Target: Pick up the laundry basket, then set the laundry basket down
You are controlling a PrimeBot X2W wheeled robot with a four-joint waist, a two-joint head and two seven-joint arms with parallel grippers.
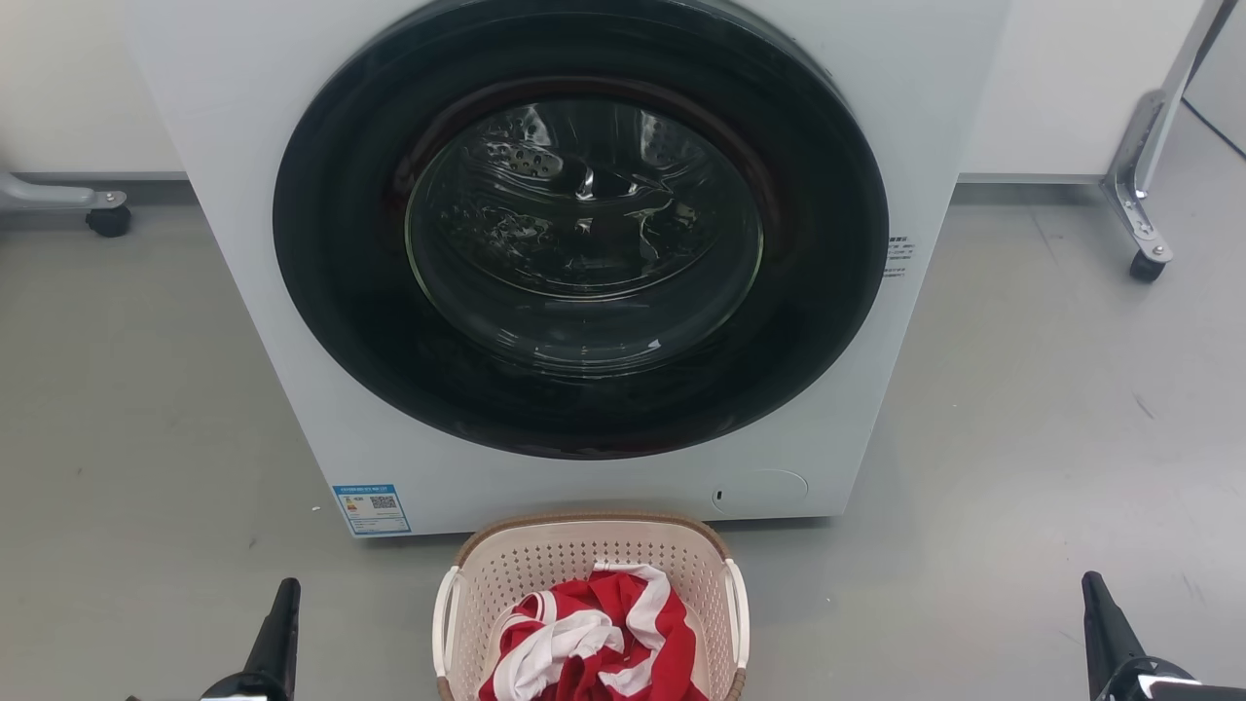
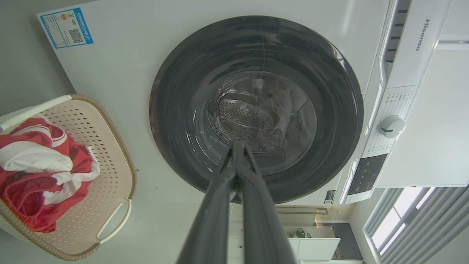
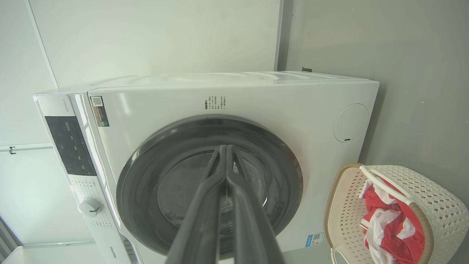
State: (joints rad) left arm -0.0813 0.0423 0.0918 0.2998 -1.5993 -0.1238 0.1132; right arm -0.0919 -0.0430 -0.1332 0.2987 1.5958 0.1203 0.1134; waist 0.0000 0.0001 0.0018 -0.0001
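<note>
Your left gripper (image 2: 236, 146) has its fingers pressed together on nothing, low at the left of the head view. The right gripper (image 3: 224, 148) is closed the same way at the lower right. The laundry basket (image 1: 545, 563) stands on the grey floor (image 1: 117, 409) between them, well apart from each, with its white handles (image 1: 446, 623) facing the two sides. A crumpled red-and-white garment (image 1: 604, 633) lies inside it. Just behind the basket's far rim rises the white washing machine (image 1: 243, 292), its round door (image 1: 584, 234) shut. A blue label (image 1: 371, 509) sits at the machine's lower left corner. Wheeled frame legs (image 1: 1147, 263) stand off to either side, clear of the basket.
</note>
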